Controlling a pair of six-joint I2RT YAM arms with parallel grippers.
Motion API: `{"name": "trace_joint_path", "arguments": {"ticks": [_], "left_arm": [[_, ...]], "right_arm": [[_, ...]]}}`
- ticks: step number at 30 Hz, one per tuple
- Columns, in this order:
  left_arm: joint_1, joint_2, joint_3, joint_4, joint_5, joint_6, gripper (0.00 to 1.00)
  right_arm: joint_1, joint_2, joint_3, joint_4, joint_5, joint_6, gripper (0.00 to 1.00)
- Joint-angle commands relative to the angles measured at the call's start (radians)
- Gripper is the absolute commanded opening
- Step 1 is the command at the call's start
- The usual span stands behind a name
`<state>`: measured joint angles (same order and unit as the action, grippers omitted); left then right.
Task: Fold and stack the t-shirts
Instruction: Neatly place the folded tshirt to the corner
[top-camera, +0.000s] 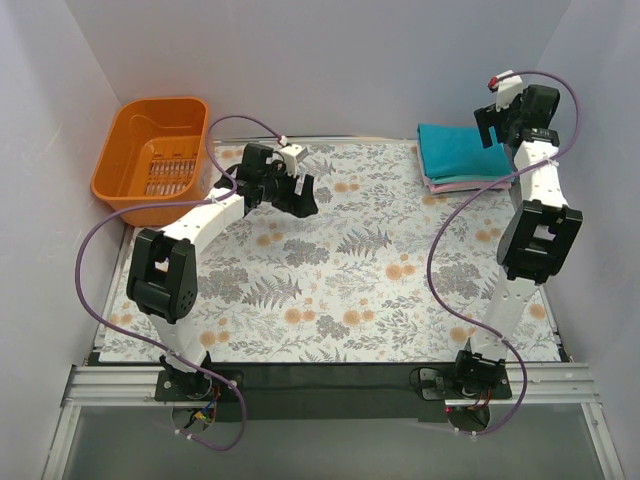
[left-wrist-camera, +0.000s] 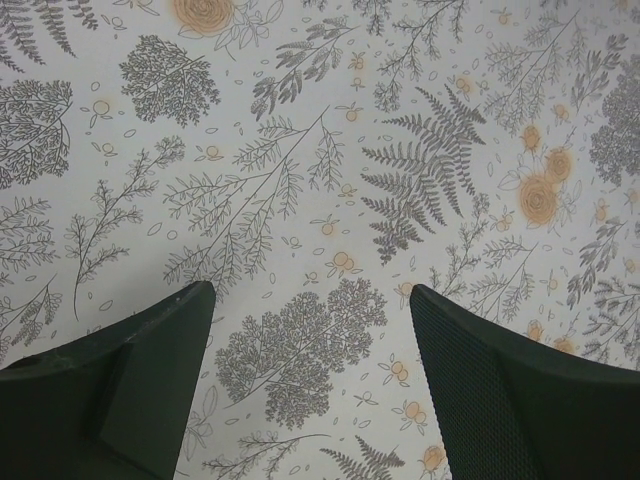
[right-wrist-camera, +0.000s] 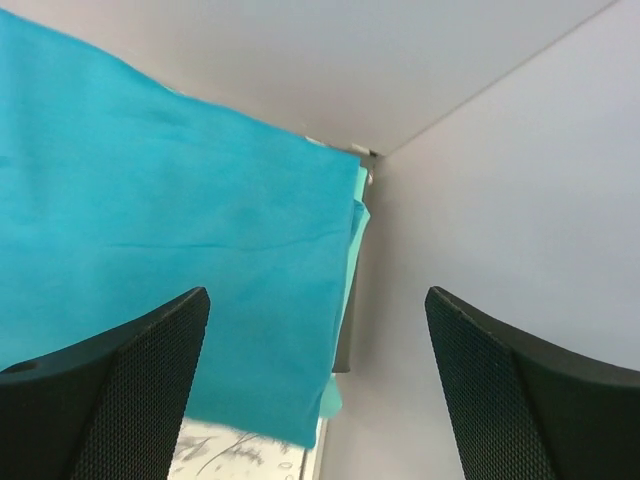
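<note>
The folded t-shirts lie in one stack at the back right corner of the table. The deep teal-blue t-shirt (top-camera: 462, 150) is on top, and the pink t-shirt (top-camera: 452, 186) shows as an edge at the bottom. In the right wrist view the deep teal-blue t-shirt (right-wrist-camera: 160, 220) covers the mint-teal t-shirt (right-wrist-camera: 357, 225), which shows only as a thin edge. My right gripper (top-camera: 497, 118) is open and empty above the stack's right end. My left gripper (top-camera: 300, 198) is open and empty over the floral mat (left-wrist-camera: 320, 200), left of centre.
An orange plastic basket (top-camera: 155, 155) stands at the back left corner. Grey walls enclose the table on the left, back and right; the right wall (right-wrist-camera: 520, 200) is close beside my right gripper. The black table edge (top-camera: 330, 375) runs along the front.
</note>
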<state>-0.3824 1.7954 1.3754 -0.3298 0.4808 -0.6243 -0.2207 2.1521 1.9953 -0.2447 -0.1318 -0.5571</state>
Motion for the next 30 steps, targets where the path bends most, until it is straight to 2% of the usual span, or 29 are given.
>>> {"name": "trace_joint_path", "arguments": {"ticks": [1, 3, 4, 5, 9, 12, 13, 15, 17, 21, 24, 30], "left_arm": [[-0.001, -0.013, 0.059, 0.029, -0.022, -0.049, 0.74], [-0.001, -0.007, 0.085, 0.029, -0.06, -0.069, 0.78], [0.0, 0.001, 0.102, 0.02, -0.068, -0.078, 0.92], [0.005, 0.008, 0.119, -0.02, -0.071, -0.083, 0.96], [0.013, 0.068, 0.256, -0.149, -0.042, -0.083, 0.97], [0.016, 0.088, 0.303, -0.231, -0.022, -0.063, 0.97], [0.019, 0.087, 0.303, -0.248, -0.028, -0.058, 0.97], [0.02, 0.093, 0.292, -0.294, -0.042, -0.054, 0.98], [0.033, 0.117, 0.286, -0.368, -0.083, -0.066, 0.97], [0.074, 0.092, 0.191, -0.396, -0.088, -0.08, 0.98], [0.077, 0.039, 0.087, -0.377, -0.165, -0.063, 0.98], [0.096, -0.054, 0.008, -0.394, -0.154, -0.055, 0.98]], "right_arm": [[-0.005, -0.135, -0.009, -0.077, -0.126, 0.071, 0.8], [-0.003, -0.159, -0.013, -0.129, -0.189, 0.135, 0.8], [-0.005, -0.166, -0.015, -0.154, -0.213, 0.158, 0.81], [-0.003, -0.17, -0.018, -0.21, -0.25, 0.18, 0.82], [-0.003, -0.245, -0.122, -0.274, -0.35, 0.256, 0.83], [-0.002, -0.317, -0.248, -0.317, -0.429, 0.296, 0.89], [0.001, -0.34, -0.291, -0.323, -0.442, 0.299, 0.94], [0.021, -0.423, -0.435, -0.326, -0.451, 0.29, 0.98], [0.058, -0.484, -0.585, -0.324, -0.463, 0.257, 0.98], [0.132, -0.645, -0.808, -0.323, -0.436, 0.198, 0.98], [0.196, -0.736, -0.965, -0.317, -0.399, 0.166, 0.98], [0.294, -0.876, -1.064, -0.28, -0.367, 0.192, 0.98]]}}
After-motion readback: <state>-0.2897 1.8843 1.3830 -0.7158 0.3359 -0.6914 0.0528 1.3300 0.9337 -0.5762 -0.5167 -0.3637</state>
